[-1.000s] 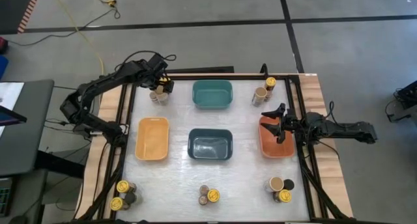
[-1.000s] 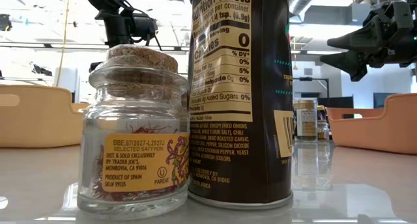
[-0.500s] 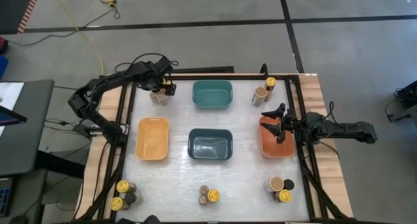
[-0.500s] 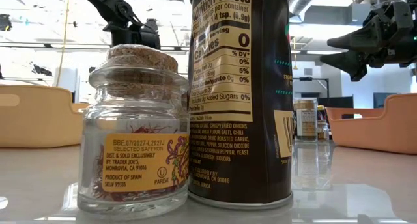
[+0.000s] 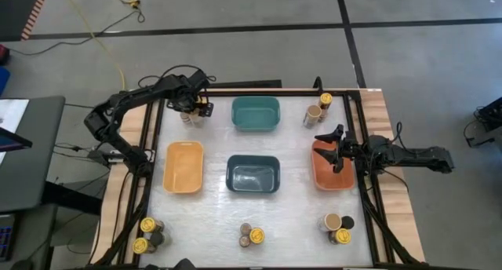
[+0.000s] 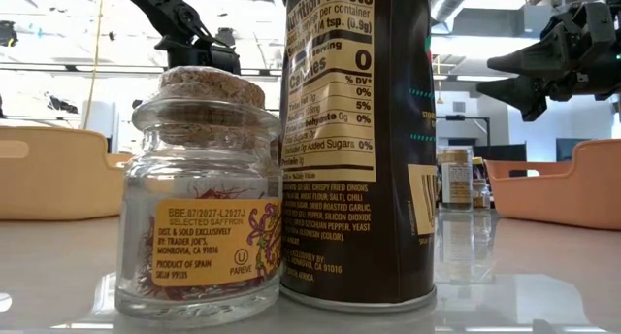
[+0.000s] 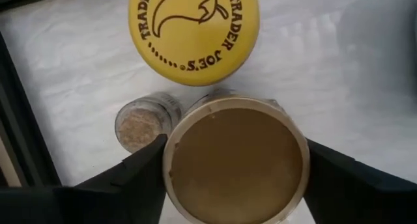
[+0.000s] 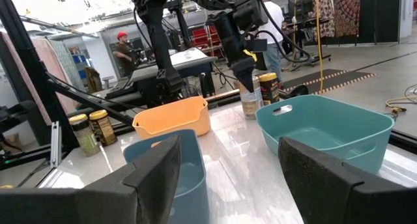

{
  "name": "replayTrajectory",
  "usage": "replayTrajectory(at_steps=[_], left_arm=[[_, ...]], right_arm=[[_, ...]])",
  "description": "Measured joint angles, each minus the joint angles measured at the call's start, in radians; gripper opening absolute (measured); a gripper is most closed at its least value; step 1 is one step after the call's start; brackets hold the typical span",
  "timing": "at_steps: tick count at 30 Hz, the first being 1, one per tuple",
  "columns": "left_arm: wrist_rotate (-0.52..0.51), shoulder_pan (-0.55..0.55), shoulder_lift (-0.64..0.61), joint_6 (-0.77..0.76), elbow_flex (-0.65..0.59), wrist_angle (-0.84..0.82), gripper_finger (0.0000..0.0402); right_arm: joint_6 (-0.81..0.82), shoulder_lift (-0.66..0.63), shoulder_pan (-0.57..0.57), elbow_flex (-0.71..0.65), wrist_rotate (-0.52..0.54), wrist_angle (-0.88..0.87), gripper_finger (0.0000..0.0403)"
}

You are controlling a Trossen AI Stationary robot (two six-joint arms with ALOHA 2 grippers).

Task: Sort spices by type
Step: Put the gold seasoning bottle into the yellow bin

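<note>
Spice jars sit in five small clusters along the table's (image 5: 298, 215) far and near edges, four bins between. From above, the left gripper (image 5: 192, 107) hangs over the far-left cluster; the right gripper (image 5: 336, 147) hovers over the orange bin (image 5: 323, 178), fingers apart. Left wrist view: fingers (image 7: 133, 178) flank a wide tan-topped jar (image 7: 236, 160) beside a yellow-lidded jar (image 7: 193, 30) and cork-topped jar (image 7: 140, 122); contact unclear
</note>
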Motion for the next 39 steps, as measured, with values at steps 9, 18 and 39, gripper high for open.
replayTrajectory(at_steps=[9,18,39], left_arm=[[0.002,0.005,-0.008,0.024,0.0,-0.013,0.027],[0.002,-0.036,-0.159,-0.003,0.056,-0.115,0.027],[-0.195,-0.745,-0.405,-0.76,0.088,-0.508,0.027]], right_arm=[[0.0,0.0,0.0,0.0,0.0,0.0,0.0286],[0.0,0.0,0.0,0.0,0.0,0.0,0.0286],[0.0,0.0,0.0,0.0,0.0,0.0,0.0286]])
